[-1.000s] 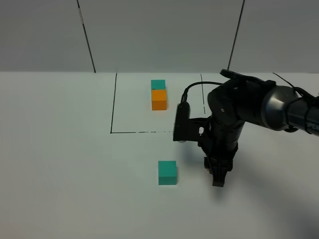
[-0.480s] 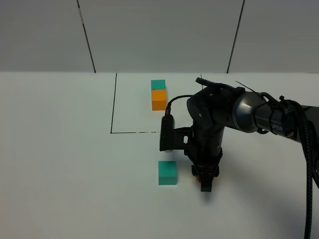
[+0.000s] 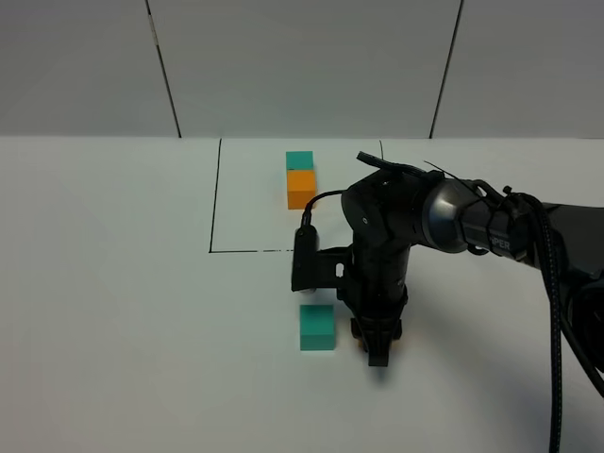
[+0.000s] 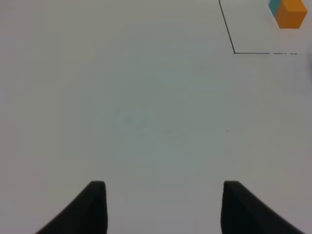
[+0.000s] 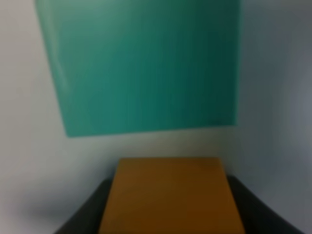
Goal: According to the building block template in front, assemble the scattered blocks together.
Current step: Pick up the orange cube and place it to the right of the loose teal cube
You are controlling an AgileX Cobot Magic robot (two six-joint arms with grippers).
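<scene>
I count four cubes, two teal and two orange, and two grippers, only one of which appears in the high camera.

The template pair sits inside the black outline towards the far side of the table. Its teal cube is at the back and its orange one in front, and the two touch face to face. Both are plain and matte, and they look a little smaller than the loose ones.

The loose teal cube rests on the table on the near side of the outline. The loose orange cube is pinched between the fingers of the right gripper, just to the right of the teal one in the high view. In the right wrist view a thin strip of table shows between the two. I cannot tell whether the orange cube is touching the table.

The left gripper hangs over bare table with its fingers spread apart and nothing between them.

The table is plain white. Behind it stands a pale grey wall of panels split by dark seams.
</scene>
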